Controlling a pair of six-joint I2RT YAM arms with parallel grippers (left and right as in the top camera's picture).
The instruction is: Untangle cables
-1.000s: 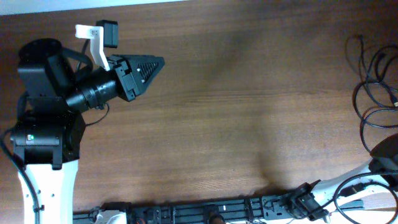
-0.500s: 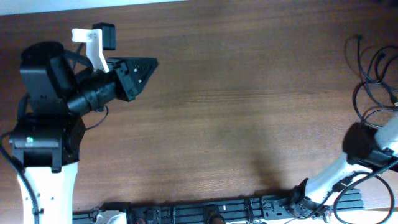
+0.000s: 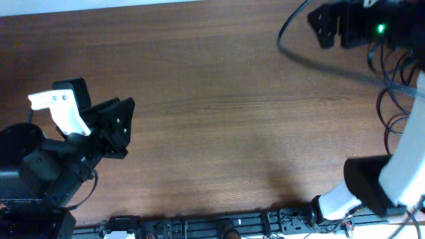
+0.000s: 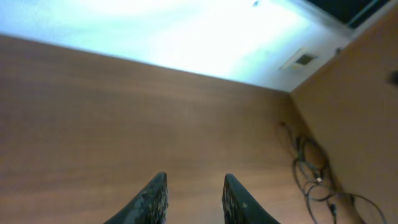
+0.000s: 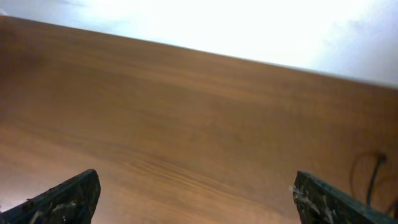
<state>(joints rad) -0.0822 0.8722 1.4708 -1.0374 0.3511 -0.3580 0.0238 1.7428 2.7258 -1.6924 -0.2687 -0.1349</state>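
The cables (image 3: 398,86) are thin black cords in tangled loops at the table's far right edge. In the left wrist view the cables (image 4: 317,180) lie far off to the right. One loop of cable (image 5: 372,171) shows at the right edge of the right wrist view. My left gripper (image 4: 196,199) hovers over bare wood at the near left (image 3: 123,126), well away from them; its fingers stand a little apart with nothing between them. My right gripper (image 5: 202,199) is wide open and empty over bare wood. The right arm (image 3: 352,26) is raised high at the back right, blurred.
The brown wooden table (image 3: 219,113) runs the full width, with a white wall behind its far edge. A black rail (image 3: 219,226) with mounts lines the near edge. The right arm's white base (image 3: 372,186) stands at the near right.
The left arm has swung from the back left toward the near left edge. The right arm has risen from the near right corner to high over the back right.
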